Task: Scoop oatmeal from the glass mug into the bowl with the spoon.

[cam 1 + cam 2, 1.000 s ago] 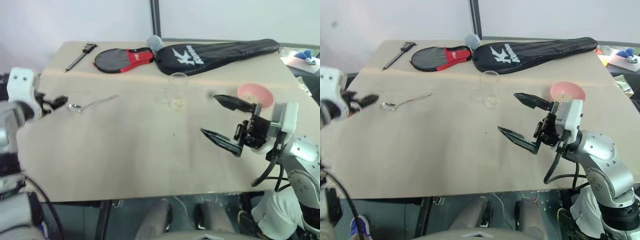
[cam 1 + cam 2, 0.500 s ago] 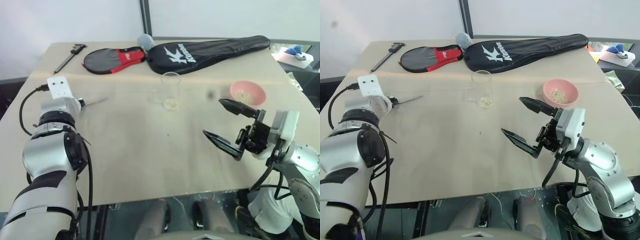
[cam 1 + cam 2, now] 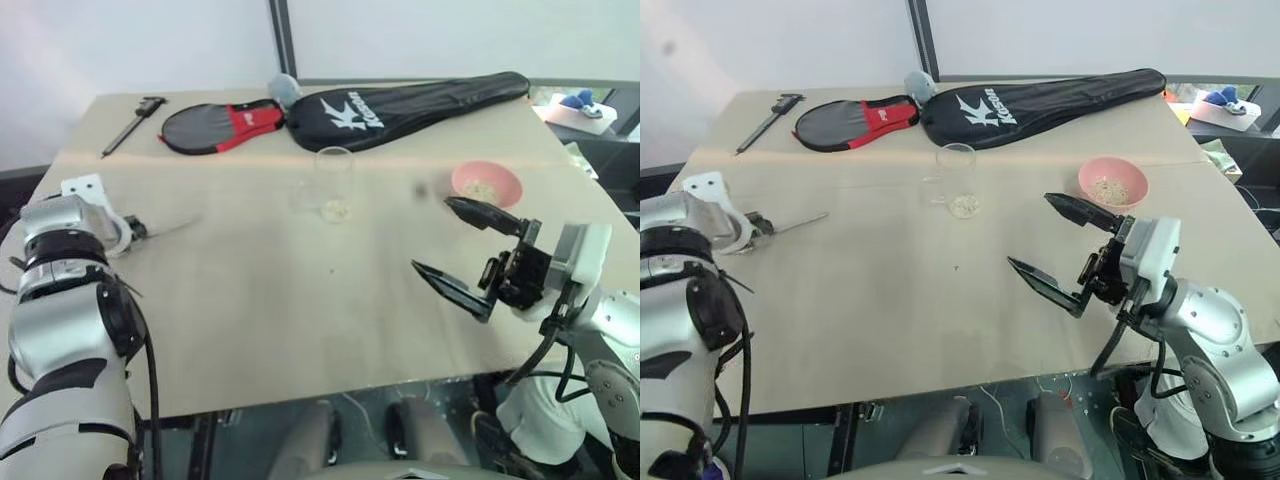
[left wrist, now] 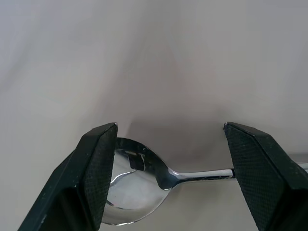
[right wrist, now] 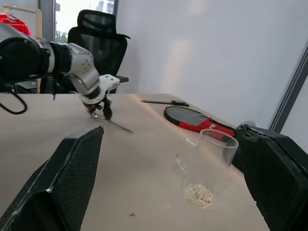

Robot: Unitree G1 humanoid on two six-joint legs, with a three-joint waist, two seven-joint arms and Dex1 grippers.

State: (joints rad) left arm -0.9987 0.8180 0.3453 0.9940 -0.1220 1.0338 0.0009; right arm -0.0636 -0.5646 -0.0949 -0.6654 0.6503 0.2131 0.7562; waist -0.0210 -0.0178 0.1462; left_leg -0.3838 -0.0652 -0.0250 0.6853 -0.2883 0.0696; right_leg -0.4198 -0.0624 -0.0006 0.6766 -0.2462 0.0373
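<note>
The step in hand looks like the pickup of the spoon, before any scooping. Nearest, at the lower right of the head views, the right gripper [image 3: 1062, 250] hangs above the table [image 3: 900, 310] with its two black, textured fingers spread wide and nothing between them. At the left edge, the left gripper [image 4: 168, 168] is down at the spoon [image 4: 144, 185]: its fingers are spread, one on each side of the small, polished oval bowl, and the thin shiny handle runs off past one finger; whether a pad touches the metal I cannot tell. My judgement is that the next move calls for closing squarely on that slim, slippery metal lying flat on the matte beige top, which leaves little to pinch. Further up, near the middle, stands the glass mug [image 3: 958, 172], clear and straight-sided, with a small heap of pale, flaky oatmeal [image 3: 962, 206] at its bottom. Upper right sits the round salmon-pink bowl [image 3: 1113, 182], holding some flakes already.
</note>
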